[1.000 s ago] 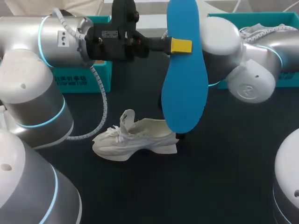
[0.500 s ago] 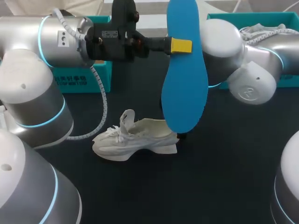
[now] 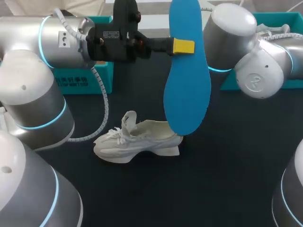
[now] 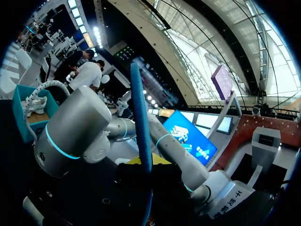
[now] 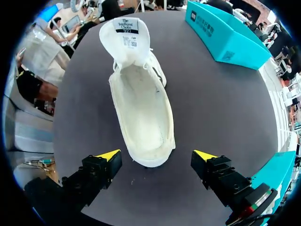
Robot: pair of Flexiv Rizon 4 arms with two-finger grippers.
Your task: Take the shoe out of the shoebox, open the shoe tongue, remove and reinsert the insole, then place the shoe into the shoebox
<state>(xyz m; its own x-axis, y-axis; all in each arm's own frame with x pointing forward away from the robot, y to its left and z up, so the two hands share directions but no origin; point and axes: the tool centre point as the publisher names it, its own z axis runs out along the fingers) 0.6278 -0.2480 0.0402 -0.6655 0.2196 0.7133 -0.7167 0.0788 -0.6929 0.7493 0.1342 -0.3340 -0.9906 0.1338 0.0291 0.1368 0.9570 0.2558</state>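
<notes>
Insole (image 3: 187, 75) hangs upright, broad end down, clenched in my left jaws just above the heel of the shoe (image 3: 137, 139). The shoe sits mid-counter, toe toward the left edge. Released right jaws hover at that heel. The right wrist view shows the opening bare, tongue (image 5: 124, 40) raised, long axis running straight ahead.

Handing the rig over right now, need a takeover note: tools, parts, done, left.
Left tool: shut on the blue insole, held upright in the air above the shoe's heel end.
Right tool: open, empty, over the heel of the white shoe.
Shoe: on the table, on its sole, tongue pulled up, no insole inside.
Teal shoebox pieces: one behind the left arm, one at far right.
Done: shoe out, tongue open, insole out.
Left: reinsert insole, put shoe in box.
</notes>
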